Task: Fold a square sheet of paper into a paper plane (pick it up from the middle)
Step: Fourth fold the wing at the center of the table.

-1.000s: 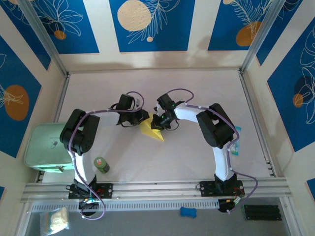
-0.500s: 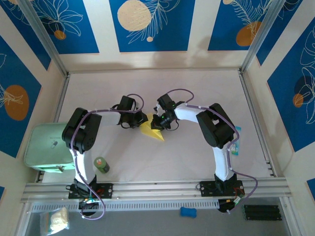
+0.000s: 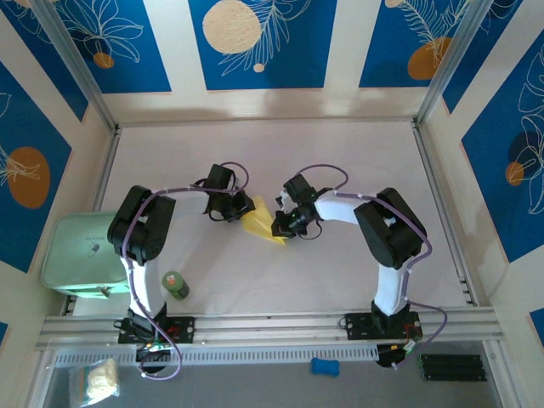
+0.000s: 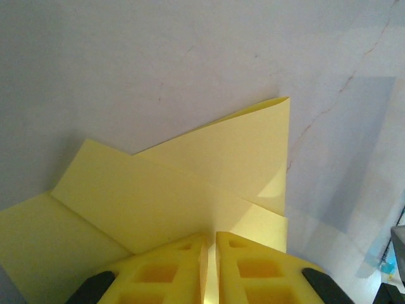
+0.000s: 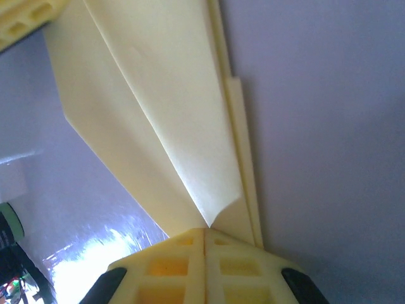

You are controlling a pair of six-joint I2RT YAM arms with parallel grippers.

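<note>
Paper plane (image 3: 260, 226) in left fingers (image 4: 166, 273) and right fingers (image 5: 169, 271), elbows outward

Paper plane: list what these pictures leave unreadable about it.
- Top view: paper plane is too small to read its folds.
- Left wrist: left fingers hide the pinched edge; the bottom-left frame edge crops the paper.
- Right wrist: right fingers hide the pinched part; the top edge crops the paper.

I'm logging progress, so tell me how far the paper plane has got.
Done: the paper is already folded into a narrow, pointed shape with several layered creases. In hand: the left pincer and the right pincer are each shut on one end of it. Left: the pictures don't show whether the wings are finished, and it has not yet been let go.
</note>
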